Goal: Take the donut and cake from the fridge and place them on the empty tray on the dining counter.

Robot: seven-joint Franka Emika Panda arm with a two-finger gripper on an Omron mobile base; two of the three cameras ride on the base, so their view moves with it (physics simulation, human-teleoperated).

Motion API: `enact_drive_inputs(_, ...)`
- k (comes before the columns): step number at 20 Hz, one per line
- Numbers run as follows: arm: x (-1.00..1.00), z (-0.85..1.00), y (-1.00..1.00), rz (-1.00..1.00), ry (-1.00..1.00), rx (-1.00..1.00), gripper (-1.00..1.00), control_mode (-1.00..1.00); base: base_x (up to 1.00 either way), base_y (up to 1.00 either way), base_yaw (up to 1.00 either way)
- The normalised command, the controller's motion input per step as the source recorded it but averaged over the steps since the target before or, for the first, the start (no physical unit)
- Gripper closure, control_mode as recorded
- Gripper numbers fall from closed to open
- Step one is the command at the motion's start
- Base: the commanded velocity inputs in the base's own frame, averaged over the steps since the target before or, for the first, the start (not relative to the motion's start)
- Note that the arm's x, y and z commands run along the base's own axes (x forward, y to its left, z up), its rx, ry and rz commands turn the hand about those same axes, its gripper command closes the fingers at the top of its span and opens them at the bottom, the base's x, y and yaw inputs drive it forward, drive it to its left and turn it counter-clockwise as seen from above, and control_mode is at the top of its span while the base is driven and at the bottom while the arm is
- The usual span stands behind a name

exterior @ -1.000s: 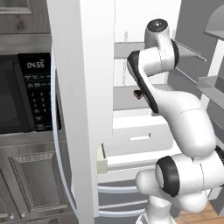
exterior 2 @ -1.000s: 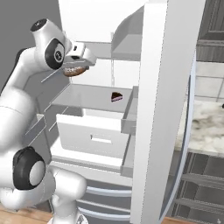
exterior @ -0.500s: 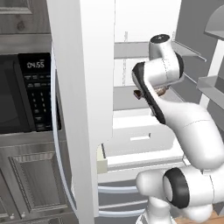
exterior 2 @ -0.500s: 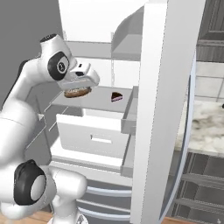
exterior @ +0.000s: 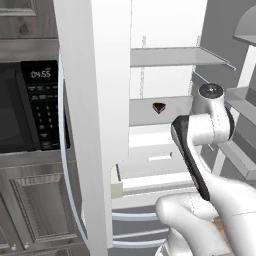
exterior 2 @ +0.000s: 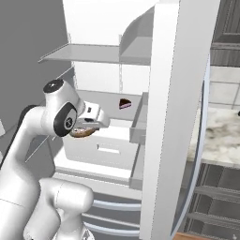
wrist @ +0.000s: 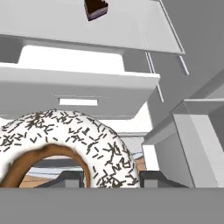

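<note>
My gripper (exterior 2: 88,125) is shut on the donut (exterior 2: 78,133), a white-glazed ring with dark sprinkles. It hangs in front of the open fridge (exterior 2: 173,93), level with the white drawer (exterior 2: 104,146). The hand view has the donut (wrist: 65,140) large between my dark fingertips (wrist: 154,177). The cake (exterior 2: 124,103), a small dark wedge, lies on the shelf above the drawer, behind and to the right of the gripper. It also shows as the cake (exterior: 159,107) and the cake (wrist: 95,8). The arm (exterior: 200,150) hides the gripper in the left base view. The tray is out of view.
The open fridge door (exterior: 85,125) stands left of the arm, with a black microwave (exterior: 30,110) beyond it. The other door flanks the arm's right side. A veined marble top (exterior 2: 220,136) lies past that door; I cannot tell whether it is the dining counter.
The arm has drawn back from the upper shelf and sunk, carrying the donut down to drawer height. The cake has not moved.
</note>
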Motion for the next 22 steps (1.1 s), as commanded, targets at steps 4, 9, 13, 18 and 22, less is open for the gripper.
enact_drive_inputs(4,-0.11,-0.31,0.31,0.03,-0.05,0.0,1.0,-1.0,0.0,0.0,0.0)
enact_drive_inputs(9,0.0,0.0,0.11,0.06,0.03,0.0,1.0,-1.0,0.0,0.0,0.0)
enact_drive_inputs(13,0.0,0.0,0.11,0.03,0.02,0.0,1.0,-1.0,0.0,0.0,0.0)
enact_drive_inputs(18,0.0,0.0,0.2,0.0,0.03,-0.01,1.0,-1.0,0.0,0.0,0.0)
enact_drive_inputs(22,0.0,0.0,0.05,0.01,0.0,0.0,1.0,-1.0,0.0,0.0,0.0)
